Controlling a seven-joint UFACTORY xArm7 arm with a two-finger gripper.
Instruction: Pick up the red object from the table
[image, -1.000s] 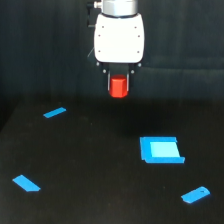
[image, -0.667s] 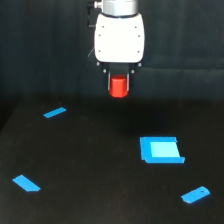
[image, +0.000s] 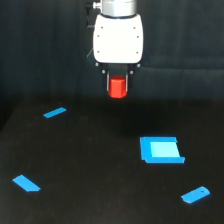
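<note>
The tool (image: 118, 86) is clamped on the red object (image: 118, 88), which hangs between its fingers well above the black surface (image: 100, 170), clear of the flat blue pieces lying there. By the look of it, the pick-up is essentially done: the block is off the surface. What remains is only to hold the grip firm so the block does not slip.
</note>
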